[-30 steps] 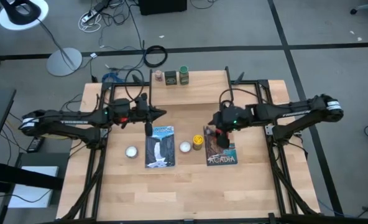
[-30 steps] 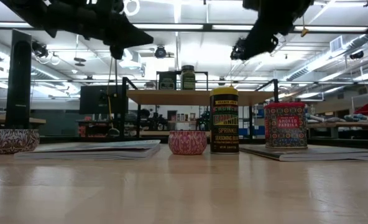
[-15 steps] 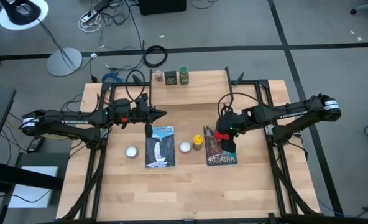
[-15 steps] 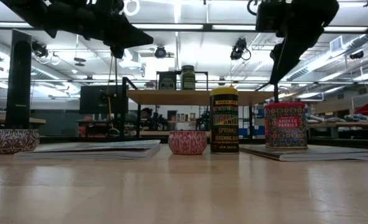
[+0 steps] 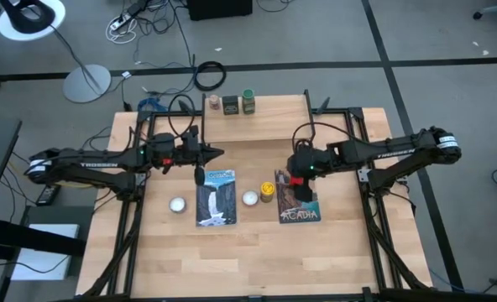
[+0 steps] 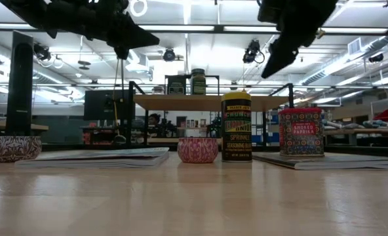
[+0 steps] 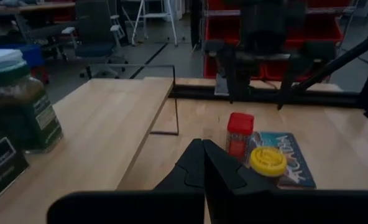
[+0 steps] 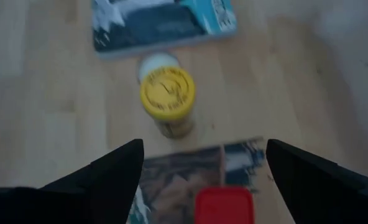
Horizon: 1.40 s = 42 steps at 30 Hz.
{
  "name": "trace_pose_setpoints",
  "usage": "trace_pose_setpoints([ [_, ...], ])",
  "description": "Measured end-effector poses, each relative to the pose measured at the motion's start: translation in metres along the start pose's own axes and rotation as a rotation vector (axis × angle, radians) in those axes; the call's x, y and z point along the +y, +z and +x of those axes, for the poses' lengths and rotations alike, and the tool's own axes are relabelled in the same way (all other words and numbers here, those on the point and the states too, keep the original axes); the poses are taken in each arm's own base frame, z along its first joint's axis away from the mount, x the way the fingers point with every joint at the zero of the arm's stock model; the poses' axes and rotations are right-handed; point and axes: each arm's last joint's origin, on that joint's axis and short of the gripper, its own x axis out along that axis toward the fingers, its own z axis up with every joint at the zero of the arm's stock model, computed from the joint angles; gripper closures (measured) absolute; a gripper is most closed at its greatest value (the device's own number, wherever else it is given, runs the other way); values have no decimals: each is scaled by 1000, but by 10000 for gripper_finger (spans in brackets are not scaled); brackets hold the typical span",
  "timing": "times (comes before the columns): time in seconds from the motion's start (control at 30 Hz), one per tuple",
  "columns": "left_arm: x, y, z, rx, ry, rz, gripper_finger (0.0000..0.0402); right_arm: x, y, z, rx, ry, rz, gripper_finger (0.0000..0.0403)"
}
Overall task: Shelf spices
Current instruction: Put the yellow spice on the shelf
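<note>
The step in hand looks like the pick-up of the yellow-capped jar: the right pincer hangs above it with its fingers spread wide and nothing between them, the red boxy tin standing on a picture book with the jar just beside it at nine o'clock, so the drop should be straight down to clear that tin. Farther back, the shelf has bare board at three o'clock of the green jar, while the left pincer, clenched and empty, waits at the shelf's front edge.
</note>
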Motion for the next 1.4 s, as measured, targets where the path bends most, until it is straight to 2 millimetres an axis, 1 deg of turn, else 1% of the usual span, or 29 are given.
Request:
trace_pose_setpoints([
  [0.1,0,3,-3,-16,1,0,401,0,4,4,-25,37,8,68],
  [0.17,0,3,-4,-9,1,0,401,1,6,10,-26,44,8,68],
  [0.23,0,4,-5,-13,1,0,401,4,8,21,-27,61,8,69],
  [0.33,0,4,-6,-12,1,0,401,8,8,43,2,86,0,69],
  [0.47,0,2,-6,5,1,0,401,13,5,67,56,91,-15,69],
  [0.57,0,1,-6,14,1,0,401,15,3,79,69,101,-13,69],
  [0.7,0,1,-6,12,1,2,401,17,5,90,46,122,-7,69],
  [0.87,0,1,-6,15,1,3,401,16,5,100,42,123,8,69],
  [1.07,0,1,-6,14,1,3,401,16,8,104,13,125,17,77],
  [1.13,0,1,-6,14,1,3,401,17,10,105,-10,130,29,85],
  [1.27,0,1,-6,14,1,3,401,16,9,105,3,127,30,109],
  [1.4,0,1,-6,13,1,3,401,16,9,105,0,126,31,144],
])
